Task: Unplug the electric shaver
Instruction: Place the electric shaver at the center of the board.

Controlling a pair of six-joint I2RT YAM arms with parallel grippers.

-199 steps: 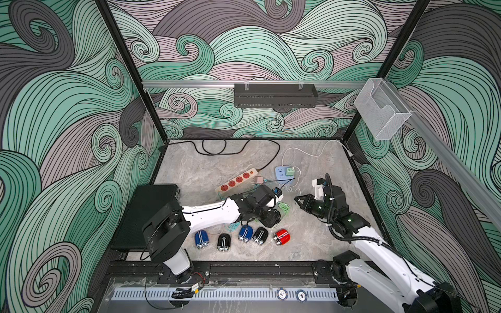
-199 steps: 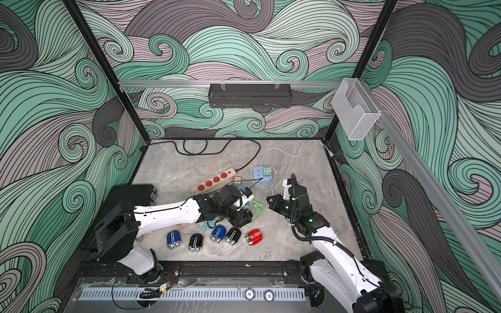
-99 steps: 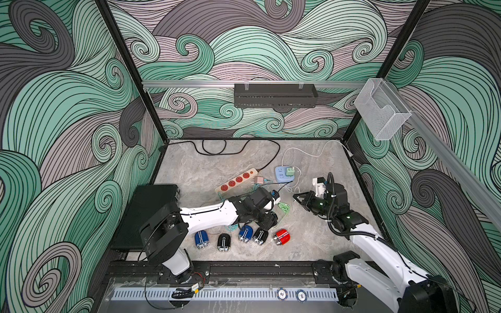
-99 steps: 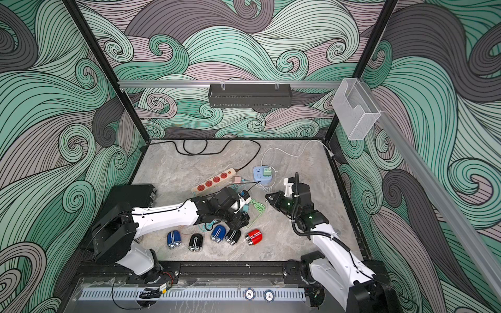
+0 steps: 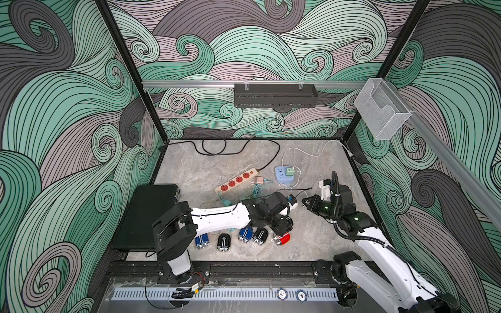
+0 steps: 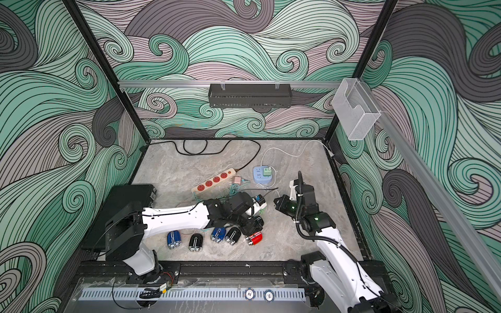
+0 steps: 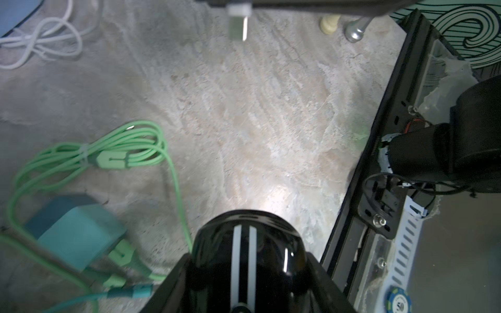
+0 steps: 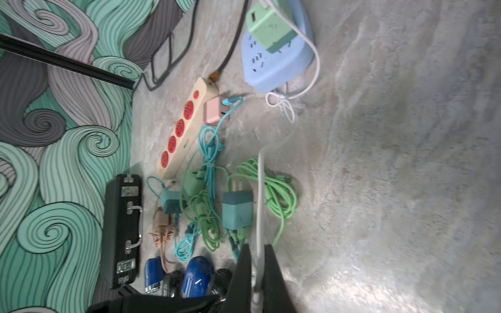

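1. Now, your workspace is the marbled table [image 5: 320, 244], with a black case [image 5: 146, 216] along its left edge and a tangle of chargers near the middle.
2. The left gripper [image 7: 248, 261] is partly closed around the black shaver [image 7: 246, 241] with two white stripes. It holds the shaver just beside the row of spare shavers [image 5: 225, 242]. The shaver is lifted clear of the table.
3. The right gripper [image 8: 257, 248] is pinched tight on the white cable [image 8: 260, 189], which trails off towards the blue socket block [image 5: 284, 174].
4. The cable's plug [image 7: 238, 25] pokes out of the right gripper. In the left wrist view it stands apart from the shaver, with bare table between them. I'd judge the pull-out done, or all but done. The shaver's port is hidden, so you can't confirm it there.
5. Next, you likely need to draw the two grippers a little further apart and check that nothing links them. Then set the shaver down and let the cable go, clear of the green leads [image 7: 130, 146].
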